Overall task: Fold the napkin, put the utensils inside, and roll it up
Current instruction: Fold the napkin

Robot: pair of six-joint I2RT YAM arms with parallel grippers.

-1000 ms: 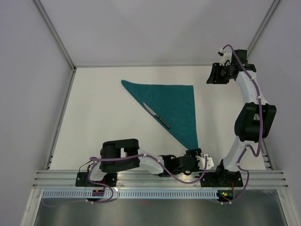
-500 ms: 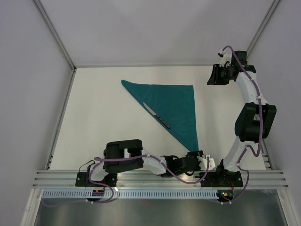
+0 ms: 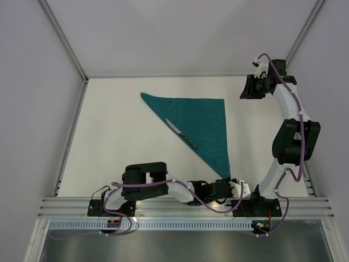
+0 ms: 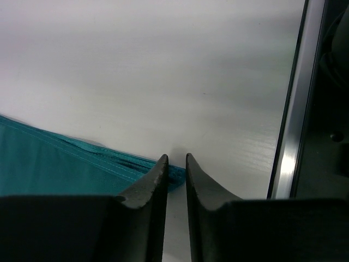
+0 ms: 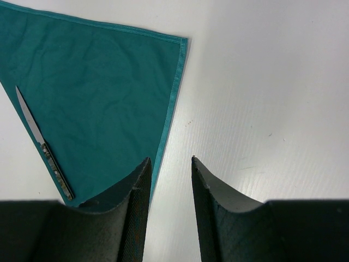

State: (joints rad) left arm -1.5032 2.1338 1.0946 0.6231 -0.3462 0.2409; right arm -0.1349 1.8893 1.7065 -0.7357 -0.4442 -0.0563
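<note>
Your left gripper [image 4: 175, 157] has stayed at the napkin [image 4: 49, 169] since a second ago. Its jaws have narrowed to a slit with the corner between the tips; can't tell if it's pinched. Right gripper [image 5: 170, 161] spread, empty.

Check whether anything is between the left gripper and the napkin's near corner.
Nothing visible is. The left gripper is right at the near corner of the napkin, jaws narrowly apart with the tip at the gap; only table surface lies around it.

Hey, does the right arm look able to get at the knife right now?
Probably yes. The right hand hangs open and empty beside the napkin, and the knife lies uncovered along its long edge, with nothing between them.
</note>
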